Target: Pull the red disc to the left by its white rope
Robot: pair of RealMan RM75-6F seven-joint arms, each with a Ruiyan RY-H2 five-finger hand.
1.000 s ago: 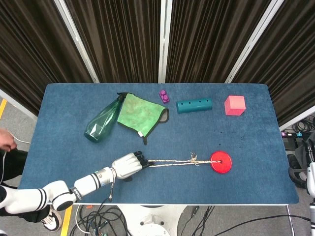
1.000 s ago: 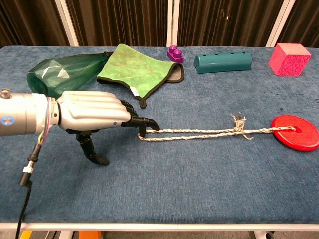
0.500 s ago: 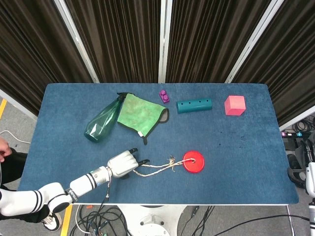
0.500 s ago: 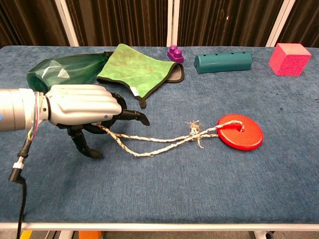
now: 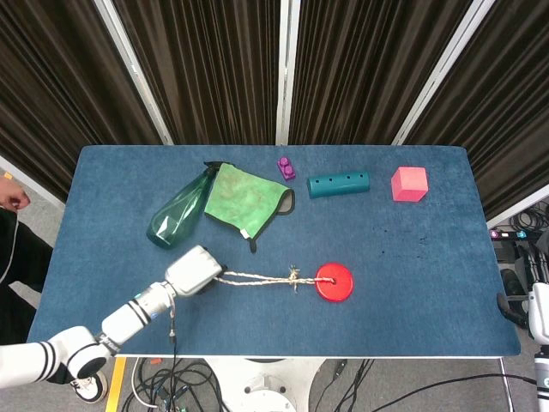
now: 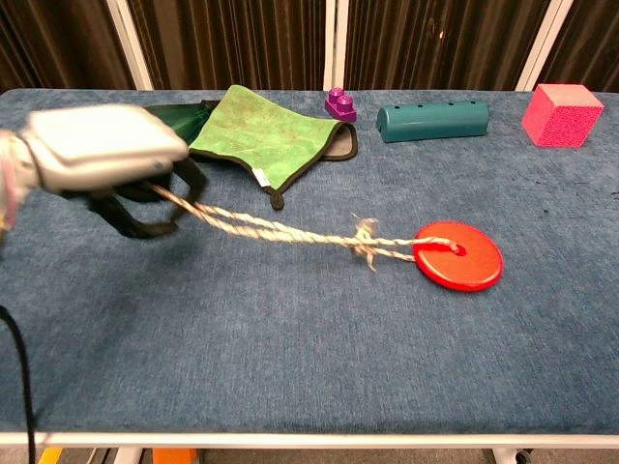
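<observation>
Am gripping white rope (image 6: 280, 230) in left hand (image 5: 194, 272), line running taut to red disc (image 5: 334, 281) sitting mid-desk (image 5: 429, 275); judging pull partly done, more leftward travel remaining

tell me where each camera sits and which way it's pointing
Head view: high above the near table edge, looking steeply down on the whole blue table; shows the left arm and left hand holding the white rope.
Chest view: low at the near edge, looking across the tabletop towards the curtains; shows only the blurred left hand.
Shared: left hand, rope, red disc, green cloth, pink cube.
</observation>
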